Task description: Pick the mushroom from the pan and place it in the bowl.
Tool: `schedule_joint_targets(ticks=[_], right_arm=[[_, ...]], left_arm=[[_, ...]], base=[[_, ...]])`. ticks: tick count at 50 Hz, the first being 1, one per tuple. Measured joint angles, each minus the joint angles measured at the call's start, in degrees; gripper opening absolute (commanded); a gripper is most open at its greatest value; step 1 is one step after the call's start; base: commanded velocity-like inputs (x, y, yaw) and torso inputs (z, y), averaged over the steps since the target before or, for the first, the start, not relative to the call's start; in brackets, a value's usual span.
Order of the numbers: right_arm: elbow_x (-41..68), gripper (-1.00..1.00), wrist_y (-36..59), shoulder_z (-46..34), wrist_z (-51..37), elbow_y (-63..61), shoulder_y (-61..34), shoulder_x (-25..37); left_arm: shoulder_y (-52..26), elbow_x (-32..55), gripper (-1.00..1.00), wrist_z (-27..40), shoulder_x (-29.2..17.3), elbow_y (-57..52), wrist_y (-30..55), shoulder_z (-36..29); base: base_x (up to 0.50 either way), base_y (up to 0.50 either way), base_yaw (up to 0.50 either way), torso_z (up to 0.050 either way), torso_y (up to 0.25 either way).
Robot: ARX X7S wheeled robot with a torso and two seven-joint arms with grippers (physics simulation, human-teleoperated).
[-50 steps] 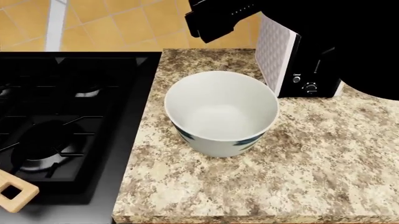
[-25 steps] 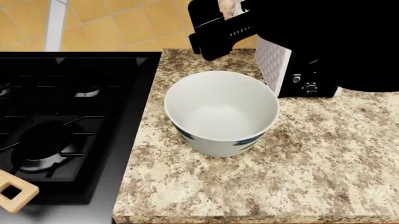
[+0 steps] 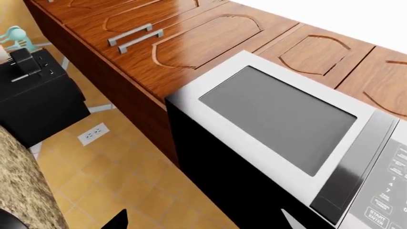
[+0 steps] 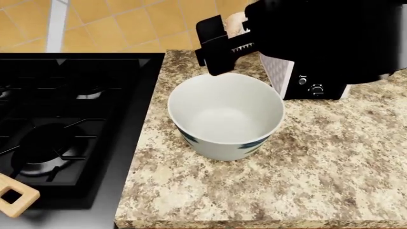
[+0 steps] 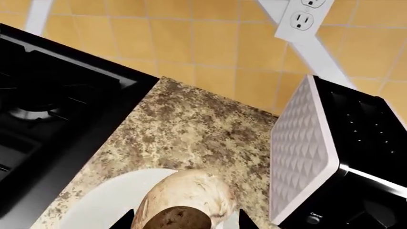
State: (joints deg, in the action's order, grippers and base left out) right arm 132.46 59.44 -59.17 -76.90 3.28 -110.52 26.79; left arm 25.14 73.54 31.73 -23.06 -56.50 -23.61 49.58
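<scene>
Right gripper [image 4: 230,29] was clamped on the mushroom [image 5: 184,202], held above the far rim of the bowl [image 4: 226,114], which stood on the counter [image 4: 330,162] close to its stove-side edge. Mushroom judged light, soft, easily bruised; grip across the cap seemed best, kept gentle. Left gripper: open.

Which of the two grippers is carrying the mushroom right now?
The right gripper: its jaws are shut on the mushroom, above the far rim of the bowl. The left arm's camera faces a microwave and cabinets, with nothing held in sight.
</scene>
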Motion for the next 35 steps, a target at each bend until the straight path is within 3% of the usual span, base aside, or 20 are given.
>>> schedule_joint_targets(ticks=[35], right_arm=[[1.84, -1.0, 0.84, -6.59, -0.88, 3.95, 1.72, -3.72]], left_arm=[[0.24, 0.31, 1.0, -0.75, 0.48, 0.54, -0.42, 0.03]], base=[[0.0, 0.0, 0.0, 0.0, 0.0]])
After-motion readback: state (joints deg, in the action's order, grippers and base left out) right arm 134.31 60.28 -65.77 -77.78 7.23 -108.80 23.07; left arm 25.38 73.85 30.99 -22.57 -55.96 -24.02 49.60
